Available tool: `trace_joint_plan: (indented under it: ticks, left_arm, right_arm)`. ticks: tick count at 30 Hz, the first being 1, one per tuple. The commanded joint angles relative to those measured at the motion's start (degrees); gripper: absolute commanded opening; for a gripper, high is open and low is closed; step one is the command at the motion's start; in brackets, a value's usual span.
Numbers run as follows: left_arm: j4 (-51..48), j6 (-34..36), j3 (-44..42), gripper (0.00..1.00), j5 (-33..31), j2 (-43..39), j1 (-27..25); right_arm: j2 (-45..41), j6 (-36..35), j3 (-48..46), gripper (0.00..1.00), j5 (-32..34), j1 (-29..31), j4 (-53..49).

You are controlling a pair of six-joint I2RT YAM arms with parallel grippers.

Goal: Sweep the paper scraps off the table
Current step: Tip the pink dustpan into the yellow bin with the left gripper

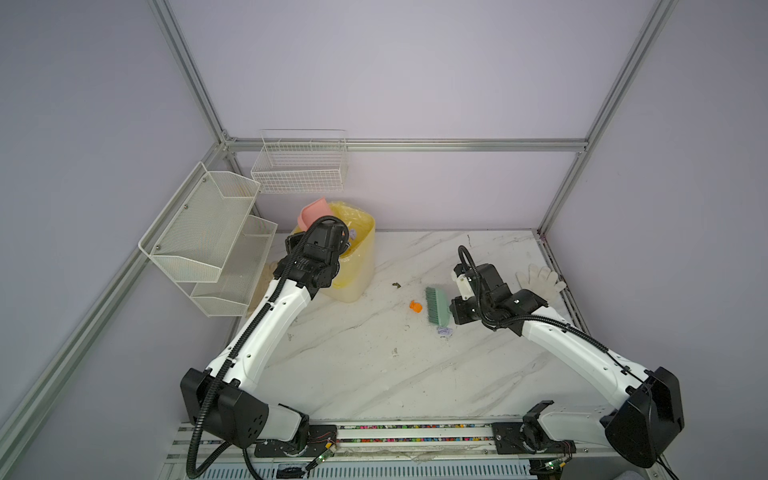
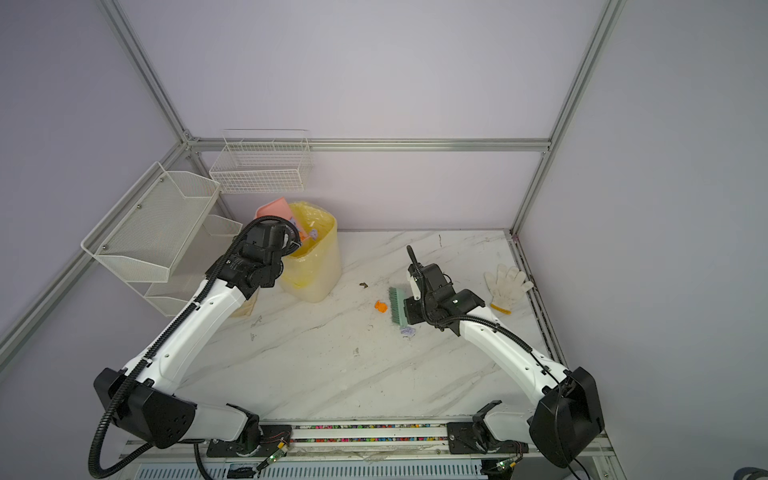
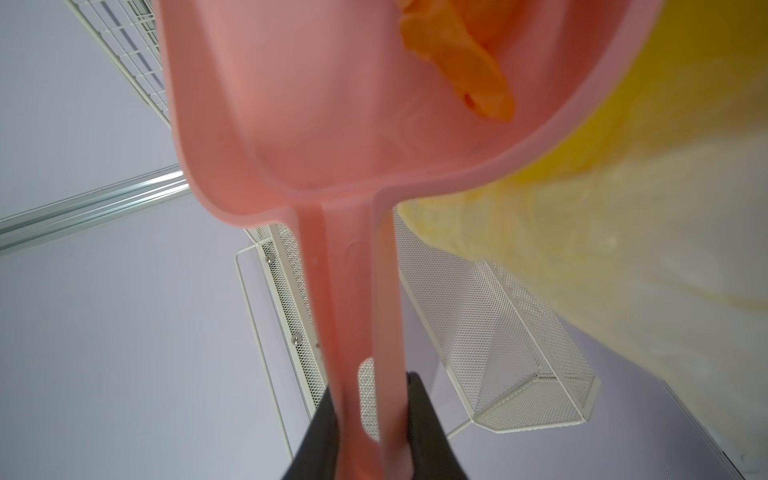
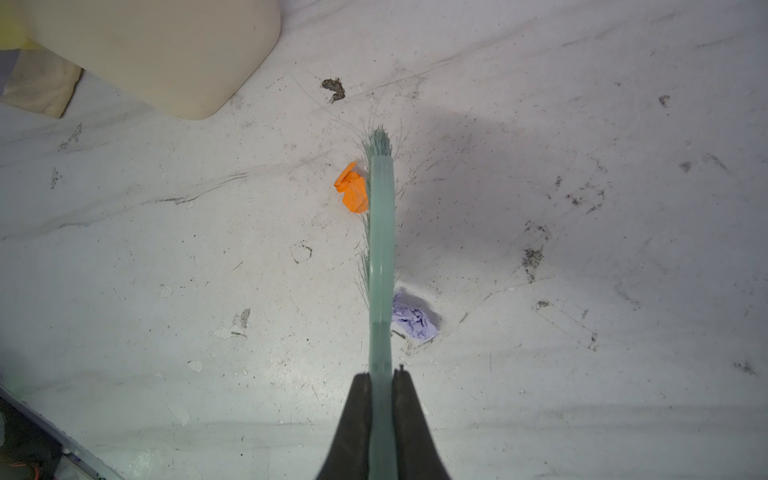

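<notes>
Far left, white mesh shelves hang on the frame, with a wire basket just right of them on the back wall. Your left gripper is clamped on the handle of the pink dustpan, one black finger on each side. The pan is held up and tipped over the yellow-lined bin, which stands at the back left of the table. An orange wad lies inside the pan near its rim. In a top view a purple bit shows in the bin's mouth. There is white print on your left arm's wrist housing, too small to read.

At mid-table a dark fleck sits alone on the marble. Next right, the orange scrap lies on the table just left of the bristles of the green brush. The purple scrap lies on the table on the brush's other side, just beside the head near the handle end. Your right gripper is pinched tight on the brush handle, and the bristles face the orange scrap.

Far right, a white glove lies flat by the table's edge, well apart from both scraps.
</notes>
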Motion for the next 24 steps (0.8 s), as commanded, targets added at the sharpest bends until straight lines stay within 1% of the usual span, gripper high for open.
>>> trace_joint_plan:
  ticks: [1,5,7,10,14,20,22,24]
  left_arm:
    - [1.5,3.0,3.6,0.01,-1.2,-0.5,0.4]
    - [3.9,4.2,3.9,0.00,-1.6,-0.9,0.1]
    - [5.6,5.1,1.3,0.00,-0.9,-1.8,0.2]
    - [5.2,6.2,-2.7,0.00,-0.5,-2.4,0.9]
    - [7.2,6.3,-2.3,0.00,-0.9,-1.9,0.6]
    - [4.6,5.0,-5.3,0.00,-0.6,-1.6,-0.6]
    - [4.7,5.2,-4.9,0.00,-0.9,-1.9,-0.3]
    - [8.0,6.8,-1.9,0.00,-2.4,-2.1,1.0]
  right_arm:
    - [0.7,0.2,1.8,0.00,0.0,-0.1,1.1]
    - [0.9,0.2,2.4,0.00,-0.1,-0.1,0.8]
    - [0.7,0.2,2.3,0.00,0.0,-0.1,0.9]
    - [0.6,-0.2,2.2,0.00,-0.2,-0.2,1.3]
    - [1.2,-0.6,2.4,0.00,-0.7,-0.1,1.6]
    - [0.2,-0.7,1.8,0.00,-0.4,-0.1,1.6]
    - [-0.1,-0.6,1.4,0.00,-0.2,-0.1,1.6]
    - [-0.3,-0.4,1.3,0.00,-0.3,-0.2,1.5]
